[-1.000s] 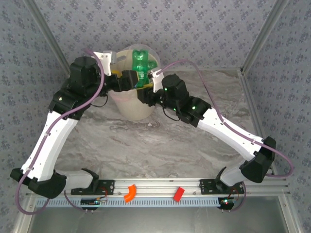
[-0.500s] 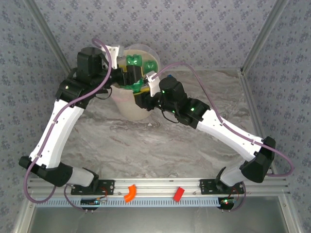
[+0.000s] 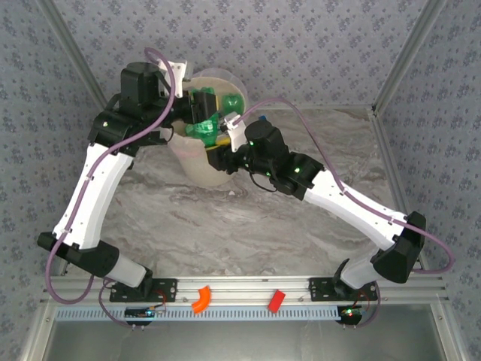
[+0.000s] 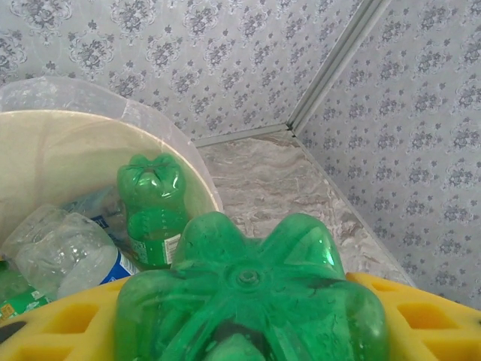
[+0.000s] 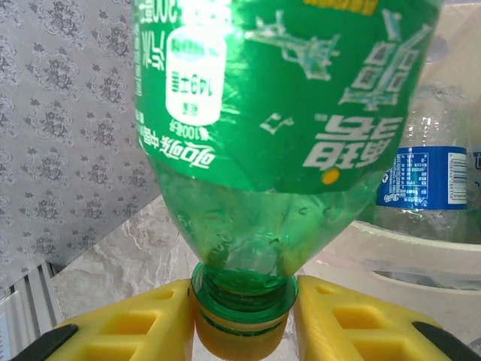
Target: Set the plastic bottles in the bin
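**Item: green bottle** (image 3: 207, 128), plastic, yellow cap. Held tilted, neck end lower, over the near rim of the bin (image 3: 197, 169), base towards the left arm and neck towards the right arm.

**Left gripper** (image 4: 248, 325): yellow fingers pressed in on either side of the bottle's lobed base, pinching it.

**Right gripper** (image 5: 244, 316): yellow fingers sit close on both sides of the cap. From here I cannot tell whether they are pressing it or merely flanking it.

**Bin contents:** second green bottle (image 4: 154, 199) standing base up against the far wall, and a clear bottle (image 4: 64, 256) with a blue label lying beside it. A clear liner laps over the rim.

**Risks:**
- The base is rounded and slick, so a light pinch there may let the bottle swing neck down and slip.
- The bottle hangs near the rim, not over the middle. If let go here it could strike the edge and bounce onto the marble table (image 3: 225, 226).
- The two wrists crowd the bin mouth and could knock each other or the bucket on the way out.

**Nearby:** orange block (image 3: 200, 298) and red block (image 3: 276, 300) on the front rail, well apart from the work and obstructing nothing.
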`<state>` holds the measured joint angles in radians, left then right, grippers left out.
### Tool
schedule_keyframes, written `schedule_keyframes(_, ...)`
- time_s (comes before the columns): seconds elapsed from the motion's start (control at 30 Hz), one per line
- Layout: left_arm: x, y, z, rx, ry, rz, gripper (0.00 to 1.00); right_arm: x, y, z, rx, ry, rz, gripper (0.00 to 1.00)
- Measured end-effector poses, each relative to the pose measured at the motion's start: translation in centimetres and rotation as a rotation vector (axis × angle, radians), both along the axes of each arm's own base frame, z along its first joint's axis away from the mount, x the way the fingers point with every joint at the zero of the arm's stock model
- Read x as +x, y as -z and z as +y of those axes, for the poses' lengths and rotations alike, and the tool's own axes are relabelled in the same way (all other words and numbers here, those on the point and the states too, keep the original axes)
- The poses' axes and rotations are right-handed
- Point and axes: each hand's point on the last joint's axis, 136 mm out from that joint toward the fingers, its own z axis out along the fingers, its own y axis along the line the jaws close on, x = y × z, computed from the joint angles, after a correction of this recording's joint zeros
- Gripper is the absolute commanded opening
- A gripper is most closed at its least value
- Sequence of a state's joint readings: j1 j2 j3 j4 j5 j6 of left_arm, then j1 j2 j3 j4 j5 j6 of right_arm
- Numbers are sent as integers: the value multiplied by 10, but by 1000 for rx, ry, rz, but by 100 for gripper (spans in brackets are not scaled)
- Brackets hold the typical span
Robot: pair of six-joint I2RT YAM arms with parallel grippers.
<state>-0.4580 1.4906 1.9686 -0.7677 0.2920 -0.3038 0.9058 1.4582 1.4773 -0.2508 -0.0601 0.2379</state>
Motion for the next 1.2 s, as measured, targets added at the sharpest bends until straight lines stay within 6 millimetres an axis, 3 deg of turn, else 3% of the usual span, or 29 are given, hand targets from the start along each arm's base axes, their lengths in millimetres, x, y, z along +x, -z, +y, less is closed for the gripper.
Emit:
schedule_keyframes(0.07, 1, 1, 0, 1, 0, 2, 55, 0, 2, 0, -7, -1, -1, 74)
schedule_keyframes(0.1, 3, 2, 0, 2, -4, 3, 55, -1, 3, -1, -8, -1, 2, 90)
schedule_keyframes(0.13, 4, 1, 1, 2, -7, 4, 55, -1, 5, -2, -9, 2, 6, 100)
schedule_keyframes(0.3, 21, -6, 13, -12, -50, -10, 57, 2, 10, -26, -16, 54, 8, 100)
schedule_keyframes(0.47, 49, -11, 27, -21, -111, -23, 57, 11, -2, -76, 28, 164, -4, 99)
schedule_keyframes(0.67, 101, -11, 40, -24, -207, -51, 58, 17, -26, -133, 108, 293, -42, 100)
schedule_keyframes(0.9, 167, -4, 55, -39, -319, -84, 58, 11, -42, -160, 142, 350, -73, 100)
schedule_keyframes(1.03, 202, -2, 58, -54, -361, -119, 59, 7, -36, -172, 136, 375, -58, 100)
schedule_keyframes(1.2, 232, 10, 53, -69, -370, -139, 59, 5, -22, -185, 114, 412, -28, 100)
